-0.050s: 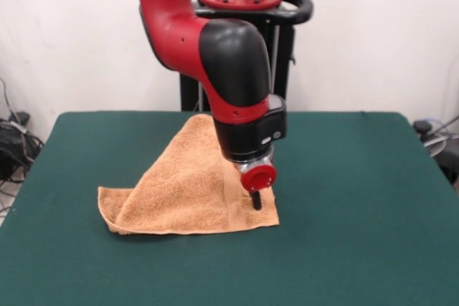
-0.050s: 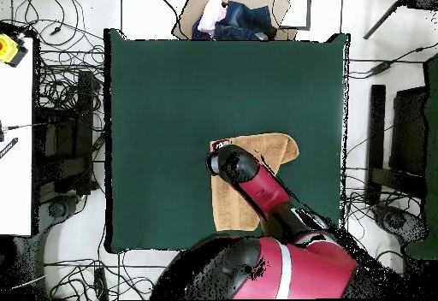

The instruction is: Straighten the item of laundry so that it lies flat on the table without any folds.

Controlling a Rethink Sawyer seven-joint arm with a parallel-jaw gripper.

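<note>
The gripper [image 1: 256,202] presses on the folded towel [image 1: 188,190]; I cannot tell its opening. Pinch only the top layer, then draw it clear across the tabletop [image 1: 344,198].

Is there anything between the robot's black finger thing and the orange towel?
Nothing shows there. In the front view the gripper comes straight down onto the towel near its right corner, with no gap or object between them.

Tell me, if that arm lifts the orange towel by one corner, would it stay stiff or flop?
Probably flop: the towel already drapes in soft folds, one part doubled over itself. It looks light for its area, being thin fuzzy cloth. It likely won't slide easily, since its terry surface lies on the felt-like table. The gripper presses near its corner.
</note>
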